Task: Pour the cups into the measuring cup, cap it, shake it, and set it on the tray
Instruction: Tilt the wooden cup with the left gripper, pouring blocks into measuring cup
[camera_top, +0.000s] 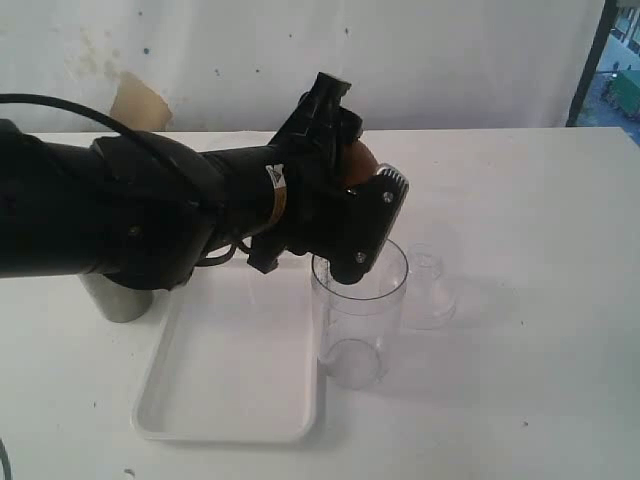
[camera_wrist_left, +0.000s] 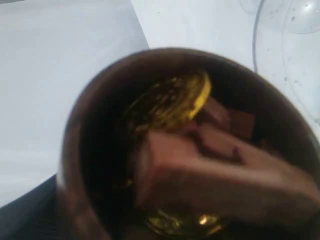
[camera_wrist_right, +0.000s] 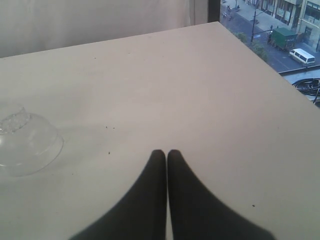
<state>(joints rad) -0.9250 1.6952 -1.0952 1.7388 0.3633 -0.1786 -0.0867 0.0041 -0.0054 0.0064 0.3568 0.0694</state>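
My left tool (camera_top: 362, 175) pinches the copper-brown cup (camera_wrist_left: 75, 165), tipped right above the measuring cup (camera_top: 360, 325) so its brown blocks (camera_wrist_left: 210, 165) slide in; right tool (camera_wrist_right: 166, 159) is pressed together, idle.

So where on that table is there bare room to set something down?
The widest bare patch is the white tabletop right of the clear dome-shaped cap, out to the table's edge. The floor of the white shallow tray is also bare. The middle is crowded: the left gripper holds the small copper-brown cup over the clear measuring cup, beside the tray.
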